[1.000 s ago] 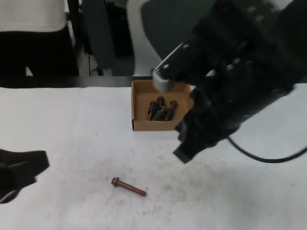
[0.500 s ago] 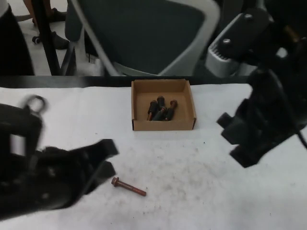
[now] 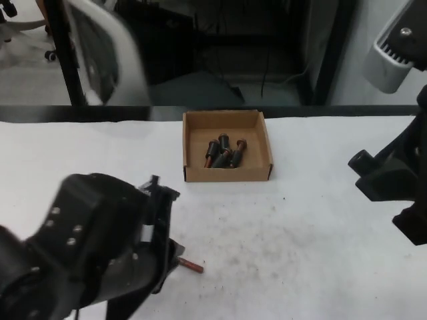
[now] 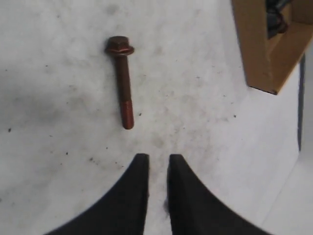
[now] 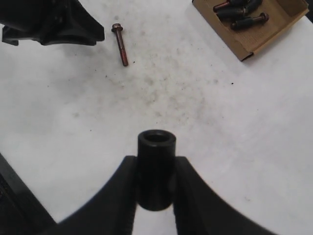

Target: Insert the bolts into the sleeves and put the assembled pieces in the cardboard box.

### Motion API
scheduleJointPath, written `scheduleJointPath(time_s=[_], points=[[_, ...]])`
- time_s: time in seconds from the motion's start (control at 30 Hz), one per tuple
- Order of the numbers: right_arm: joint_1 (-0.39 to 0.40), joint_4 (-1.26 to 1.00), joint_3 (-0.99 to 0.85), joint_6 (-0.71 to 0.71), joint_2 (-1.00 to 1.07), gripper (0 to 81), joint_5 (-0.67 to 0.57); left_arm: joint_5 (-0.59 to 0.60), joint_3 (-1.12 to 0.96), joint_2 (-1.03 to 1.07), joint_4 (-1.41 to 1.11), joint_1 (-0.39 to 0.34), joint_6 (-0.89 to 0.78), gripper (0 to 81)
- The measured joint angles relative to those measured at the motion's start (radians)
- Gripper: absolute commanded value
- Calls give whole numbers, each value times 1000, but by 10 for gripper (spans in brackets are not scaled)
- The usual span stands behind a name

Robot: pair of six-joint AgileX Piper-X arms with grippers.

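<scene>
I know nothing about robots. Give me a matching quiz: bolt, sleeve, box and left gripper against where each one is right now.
Things:
1 bolt
2 sleeve
3 box
4 left gripper

Places:
A between the right gripper's fingers
B far side of the bench, dark pieces inside
C lying loose on the bench
D near the bolt's threaded end

Pairs: 1-C, 2-A, 3-B, 4-D

Reddish-brown bolt point(image 4: 123, 83), black sleeve point(image 5: 156, 166), tan cardboard box point(image 3: 227, 175).

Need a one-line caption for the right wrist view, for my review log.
Right gripper clamps a black sleeve over the white bench; one loose bolt and the cardboard box lie beyond.
</scene>
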Motion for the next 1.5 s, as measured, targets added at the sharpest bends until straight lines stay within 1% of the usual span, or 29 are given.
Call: scheduleJointPath(time_s=[0.23, 0.3, 0.4, 0.43, 0.57, 0.77, 0.87, 1.27, 1.5], points=[[0, 22, 0, 0, 0, 2, 3, 0, -64, 108, -5, 0, -16, 151], [0, 22, 0, 0, 0, 2, 3, -13, -76, 128, -17, 0, -16, 188], [0, 30, 0, -2, 0, 2, 3, -16, -80, 148, -26, 6, -14, 291], [0, 30, 0, -6, 0, 2, 3, -12, -80, 153, -29, 11, -11, 305], [0, 32, 0, -19, 0, 2, 3, 1, -80, 166, -29, 39, -9, 276], [0, 37, 0, -23, 0, 2, 3, 9, -80, 165, -31, 117, 36, 274], [0, 37, 0, -23, 0, 2, 3, 42, -80, 165, -25, 141, 64, 274], [0, 37, 0, -23, 0, 2, 3, 68, -82, 174, 26, 145, 67, 272], [0, 28, 0, -23, 0, 2, 5, 79, -82, 217, -8, 145, 67, 272]])
